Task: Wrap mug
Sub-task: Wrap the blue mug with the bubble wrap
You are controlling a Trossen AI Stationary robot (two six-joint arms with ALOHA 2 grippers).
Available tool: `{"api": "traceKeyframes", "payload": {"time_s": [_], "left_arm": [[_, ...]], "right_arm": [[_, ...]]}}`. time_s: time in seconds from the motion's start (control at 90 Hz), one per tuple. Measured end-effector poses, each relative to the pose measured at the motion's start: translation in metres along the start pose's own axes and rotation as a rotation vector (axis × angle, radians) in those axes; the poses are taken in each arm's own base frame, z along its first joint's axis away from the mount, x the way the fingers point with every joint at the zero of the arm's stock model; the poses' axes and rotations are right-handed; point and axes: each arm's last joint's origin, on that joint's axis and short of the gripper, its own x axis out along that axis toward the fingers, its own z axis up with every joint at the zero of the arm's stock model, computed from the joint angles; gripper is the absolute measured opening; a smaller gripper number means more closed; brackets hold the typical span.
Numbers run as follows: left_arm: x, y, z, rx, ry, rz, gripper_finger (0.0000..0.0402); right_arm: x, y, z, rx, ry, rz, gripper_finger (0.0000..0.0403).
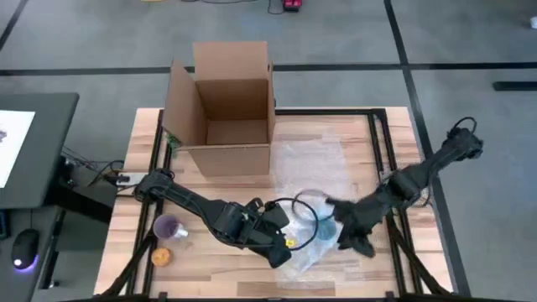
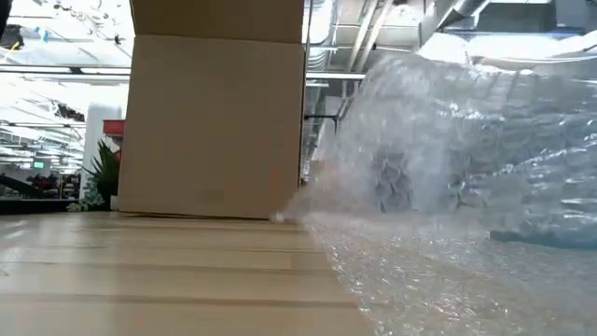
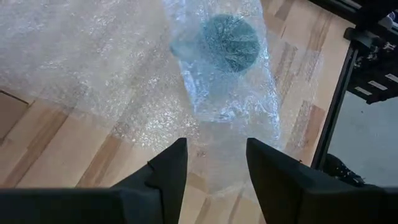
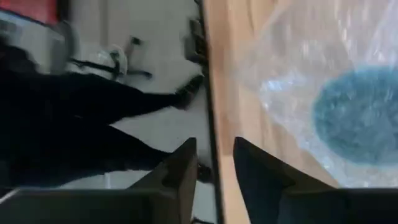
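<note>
Bubble wrap (image 3: 124,68) over teal mug (image 3: 231,42), seemingly between parted left gripper (image 3: 216,163) and parted right gripper (image 4: 214,163).

High cam overhead; low cam table-level; both see box (image 1: 225,105).

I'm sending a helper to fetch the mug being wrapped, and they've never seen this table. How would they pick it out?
Start at the open cardboard box at the table's far edge, then follow the clear bubble wrap toward the near edge. The mug lies between the left gripper and the right gripper. It is teal and under the wrap, unlike the bare purple cup to the left.
</note>
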Motion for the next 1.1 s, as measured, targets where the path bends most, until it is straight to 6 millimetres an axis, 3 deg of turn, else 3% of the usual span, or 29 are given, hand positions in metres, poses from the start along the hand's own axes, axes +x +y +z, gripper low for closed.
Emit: {"api": "traceKeyframes", "payload": {"time_s": [0.167,0.367,0.7,0.856,1.1], "left_arm": [[0.000,0.000,0.000,0.006,0.003,0.000,0.0146],[0.000,0.000,0.000,0.016,0.007,-0.003,0.0146],[-0.002,0.000,0.001,0.010,-0.002,-0.010,0.0146],[-0.002,0.000,0.000,0.008,0.000,-0.009,0.0146],[-0.002,0.000,0.000,0.010,0.001,-0.008,0.0146]], "right_arm": [[0.048,-0.023,0.015,0.086,0.058,-0.207,0.0011],[0.080,-0.056,0.025,0.172,0.128,-0.444,0.0002],[0.143,-0.080,0.027,0.096,0.265,-0.493,0.0001],[0.147,-0.082,0.026,0.086,0.282,-0.497,0.0001],[0.124,-0.080,0.034,0.089,0.205,-0.484,0.0001]]}}
